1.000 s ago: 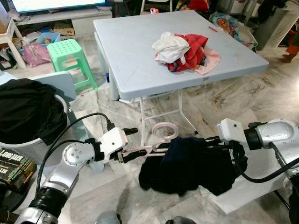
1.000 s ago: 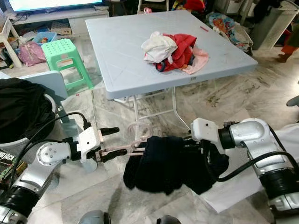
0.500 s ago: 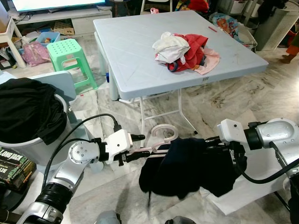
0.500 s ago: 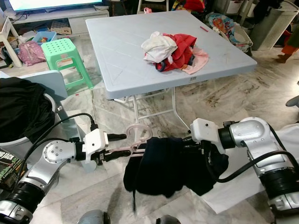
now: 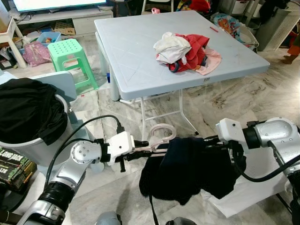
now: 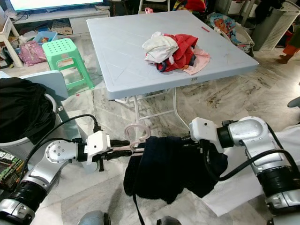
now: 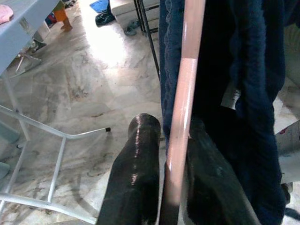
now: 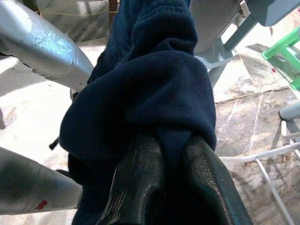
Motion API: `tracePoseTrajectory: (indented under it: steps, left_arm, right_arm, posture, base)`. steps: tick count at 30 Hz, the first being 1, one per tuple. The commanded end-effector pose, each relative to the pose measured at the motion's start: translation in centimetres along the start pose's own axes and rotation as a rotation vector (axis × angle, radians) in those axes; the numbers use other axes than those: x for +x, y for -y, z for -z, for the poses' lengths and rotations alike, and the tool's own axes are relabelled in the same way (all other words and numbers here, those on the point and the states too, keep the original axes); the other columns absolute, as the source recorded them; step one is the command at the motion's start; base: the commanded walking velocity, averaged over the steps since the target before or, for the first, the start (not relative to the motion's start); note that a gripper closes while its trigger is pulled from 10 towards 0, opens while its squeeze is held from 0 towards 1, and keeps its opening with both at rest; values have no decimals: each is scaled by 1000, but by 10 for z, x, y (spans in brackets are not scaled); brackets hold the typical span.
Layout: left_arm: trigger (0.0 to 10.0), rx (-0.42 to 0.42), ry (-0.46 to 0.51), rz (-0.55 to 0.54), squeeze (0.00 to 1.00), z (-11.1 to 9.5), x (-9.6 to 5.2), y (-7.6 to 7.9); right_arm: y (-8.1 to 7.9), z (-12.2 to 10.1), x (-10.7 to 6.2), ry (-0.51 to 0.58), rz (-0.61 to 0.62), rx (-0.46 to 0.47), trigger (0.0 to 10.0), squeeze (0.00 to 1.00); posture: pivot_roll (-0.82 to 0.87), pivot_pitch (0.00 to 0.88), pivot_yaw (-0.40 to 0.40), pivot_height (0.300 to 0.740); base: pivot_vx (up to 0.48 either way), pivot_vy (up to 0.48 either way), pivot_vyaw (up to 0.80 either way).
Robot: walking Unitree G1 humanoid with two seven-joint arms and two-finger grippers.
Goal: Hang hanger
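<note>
Over marble floor (image 5: pixel 117 197), two end effectors grip: left (image 5: pixel 137 150) one hanger (image 5: pixel 157 139), right (image 8: pixel 161 187) one garment (image 5: pixel 192 168).

left gripper (image 5: pixel 140 149) clamped low, right gripper (image 5: pixel 212 143) clenched opposite, arms outstretched

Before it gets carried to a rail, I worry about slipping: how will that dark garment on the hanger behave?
The dark garment looks floppy: it sags in folds off the pink hanger. Probably fairly heavy knit, bunched in the right gripper. Unevenly draped, it could slide once released.
</note>
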State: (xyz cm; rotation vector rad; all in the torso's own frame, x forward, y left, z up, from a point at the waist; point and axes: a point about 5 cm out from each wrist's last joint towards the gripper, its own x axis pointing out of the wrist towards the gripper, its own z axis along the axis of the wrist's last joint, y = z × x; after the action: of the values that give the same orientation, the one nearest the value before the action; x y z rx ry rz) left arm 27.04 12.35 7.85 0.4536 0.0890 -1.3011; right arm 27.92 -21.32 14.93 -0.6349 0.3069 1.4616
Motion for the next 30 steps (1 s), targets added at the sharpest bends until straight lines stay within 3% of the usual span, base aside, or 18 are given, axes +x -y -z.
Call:
tracePoseTrajectory:
  steps: [1, 12, 13, 20, 22, 30]
  left_arm:
    - [0, 14, -5, 27, 0, -2, 4, 1]
    - [0, -9, 14, -7, 0, -1, 6, -2]
    - [0, -8, 16, -24, 0, -1, 6, -3]
    - [0, -28, 27, -87, 0, 1, 8, -4]
    - [0, -56, 56, -133, 0, 0, 9, -5]
    - [0, -82, 59, -184, 0, 4, 8, -5]
  right_arm:
    - [8, -12, -2, 33, 7, -63, 10000, 0]
    - [10, -11, 2, 41, 10, -42, 10000, 0]
    - [10, -11, 2, 45, -3, -16, 10000, 1000]
    - [21, -12, 3, 31, 58, -32, 10000, 1000]
    - [32, -13, 3, 15, 139, -69, 10000, 1000]
    - [46, -17, 10, 0, 219, -135, 10000, 1000]
  posture:
    - [-50, 0, -47, 740]
    - [-50, 0, -47, 740]
    - [-50, 0, -47, 740]
    - [-39, 0, -49, 740]
    - [-37, 0, -49, 740]
    - [-27, 0, -48, 740]
  base:
    - [0, 0, 0]
    - [0, 0, 0]
    - [0, 0, 0]
    - [0, 0, 0]
    - [0, 0, 0]
    - [0, 0, 0]
